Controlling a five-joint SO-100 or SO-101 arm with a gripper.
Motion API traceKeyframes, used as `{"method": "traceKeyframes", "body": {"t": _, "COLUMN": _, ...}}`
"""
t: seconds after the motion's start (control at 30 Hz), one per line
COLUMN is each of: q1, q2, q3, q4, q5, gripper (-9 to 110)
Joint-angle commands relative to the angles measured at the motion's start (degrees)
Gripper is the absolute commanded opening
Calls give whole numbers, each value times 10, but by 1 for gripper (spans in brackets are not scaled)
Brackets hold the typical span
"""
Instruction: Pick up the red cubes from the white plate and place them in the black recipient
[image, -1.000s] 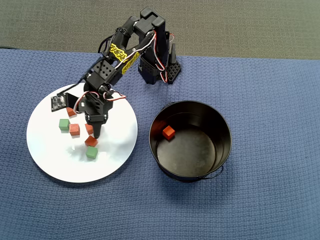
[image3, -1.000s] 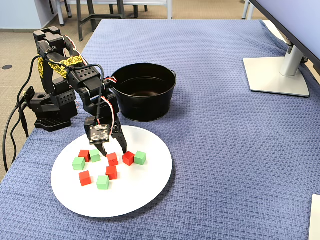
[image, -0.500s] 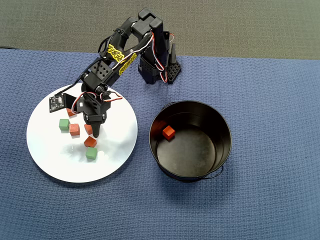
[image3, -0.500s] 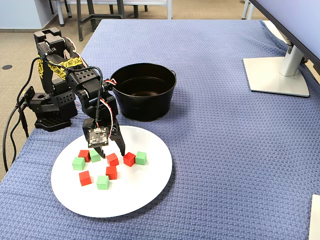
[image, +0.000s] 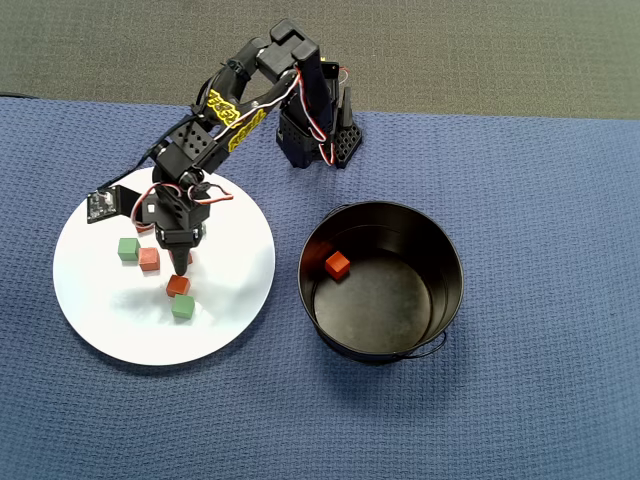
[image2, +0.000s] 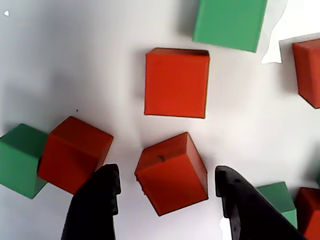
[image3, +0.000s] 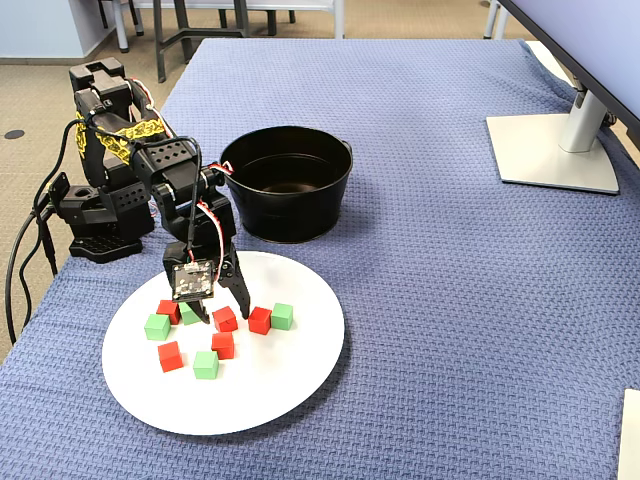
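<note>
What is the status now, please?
Gripper open, straddling one red cube on white plate. One cube already in black recipient. Green cubes close by.

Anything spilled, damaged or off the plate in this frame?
Nothing stands out. All loose cubes sit on the white plate, one red cube lies inside the black recipient, which stands upright, and the tool straddles a red cube.

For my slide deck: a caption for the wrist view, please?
Open tool straddling one red cube on the white plate.
</note>
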Motion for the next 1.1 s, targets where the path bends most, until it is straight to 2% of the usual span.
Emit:
{"method": "traceKeyframes", "body": {"t": 0.0, "q1": 9, "q2": 3, "q3": -34, "q4": 9, "q5": -16, "gripper": 16}}
{"method": "traceKeyframes", "body": {"t": 0.6, "q1": 9, "q2": 6, "q3": -31, "q4": -3, "q5": -15, "gripper": 0}}
{"method": "traceKeyframes", "body": {"t": 0.87, "q1": -3, "q2": 108, "q3": -98, "q4": 101, "q5": 96, "gripper": 0}}
{"method": "traceKeyframes", "body": {"t": 1.07, "q1": -86, "q2": 207, "q3": -111, "q4": 153, "q5": 197, "gripper": 0}}
